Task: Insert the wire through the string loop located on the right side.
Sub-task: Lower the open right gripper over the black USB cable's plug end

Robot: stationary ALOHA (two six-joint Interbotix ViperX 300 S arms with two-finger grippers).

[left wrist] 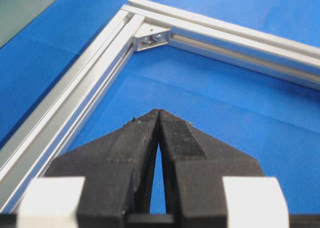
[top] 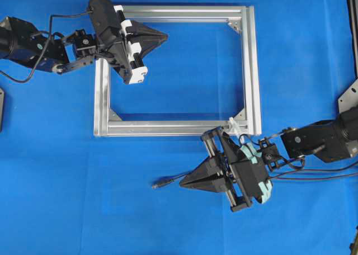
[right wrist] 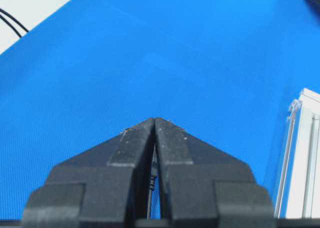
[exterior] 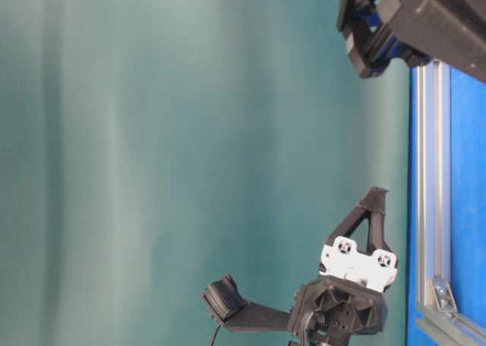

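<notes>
The wire (top: 170, 180) is a thin black cable lying on the blue cloth, its small plug tip (top: 156, 183) pointing left. My right gripper (top: 180, 183) hovers over it, shut, with its tips just right of the plug. In the right wrist view a piece of the wire (right wrist: 154, 183) shows through the slit behind the closed tips (right wrist: 155, 119); it seems to lie below them, not pinched. The string loop (top: 234, 123), tiny and white, sits at the frame's lower right corner, up and to the right of that gripper. My left gripper (top: 166, 37) is shut and empty (left wrist: 159, 111) inside the frame's top left corner.
A silver aluminium frame (top: 254, 70) lies flat on the blue cloth, with corner brackets (left wrist: 150, 38) inside it. Its corner edge shows at the right of the right wrist view (right wrist: 305, 153). Thicker black arm cables (top: 319, 174) trail off to the right.
</notes>
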